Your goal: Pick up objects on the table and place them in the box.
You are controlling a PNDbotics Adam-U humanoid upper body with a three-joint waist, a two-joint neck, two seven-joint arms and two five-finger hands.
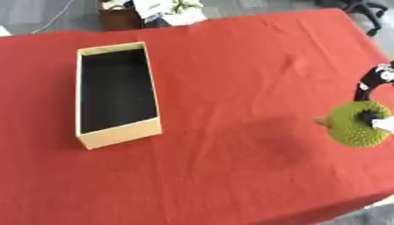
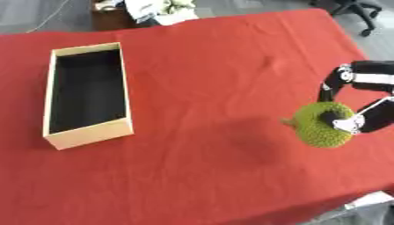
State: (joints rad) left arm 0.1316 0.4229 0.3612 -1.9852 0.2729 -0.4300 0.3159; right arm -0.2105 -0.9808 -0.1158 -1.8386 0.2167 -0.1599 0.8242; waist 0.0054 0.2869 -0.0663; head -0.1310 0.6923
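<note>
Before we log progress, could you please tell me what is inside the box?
The box shows only its dark bottom; nothing lies in it. The near wall hides a thin strip of floor. The durian is in the right hand, off to the right.

Right hand (image 2: 355, 115) cut off by the frame's right edge, its palm out of view. Clutter (image 1: 158, 9) beyond the table's far edge cropped at top, too blurred to identify.

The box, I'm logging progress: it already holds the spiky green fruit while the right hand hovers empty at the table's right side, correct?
Not quite. The box is empty; the right eye view shows the spiky green fruit held in the right hand at the table's right side.
</note>
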